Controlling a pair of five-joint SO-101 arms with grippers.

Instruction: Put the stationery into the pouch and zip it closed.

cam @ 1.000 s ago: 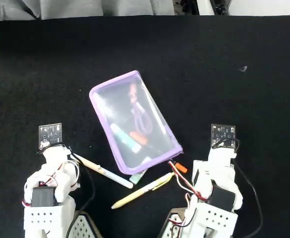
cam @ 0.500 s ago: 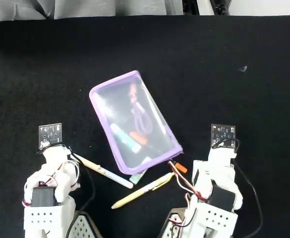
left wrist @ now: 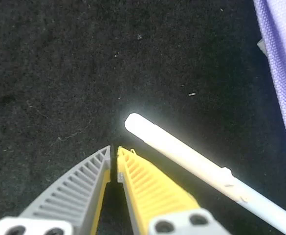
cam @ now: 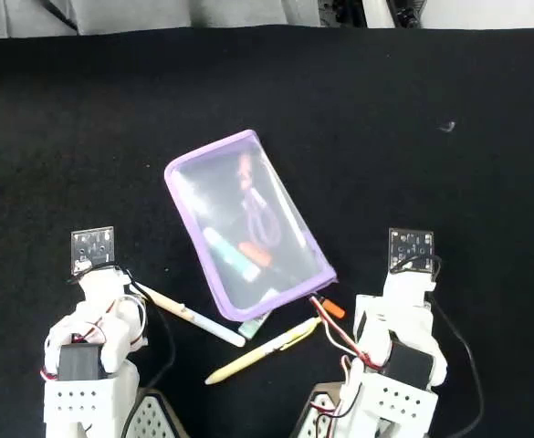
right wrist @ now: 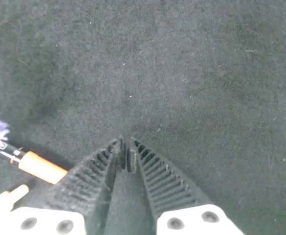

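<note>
Left claw pinched together, empty, tips just beside the blunt end of the white pen on the black table. Right claw closed too, gripping nothing, an orange-capped marker lying near it. Between the arms, a yellow pen rests outside the purple-edged pouch, which lies slanted mid-table with some stationery inside.
</note>
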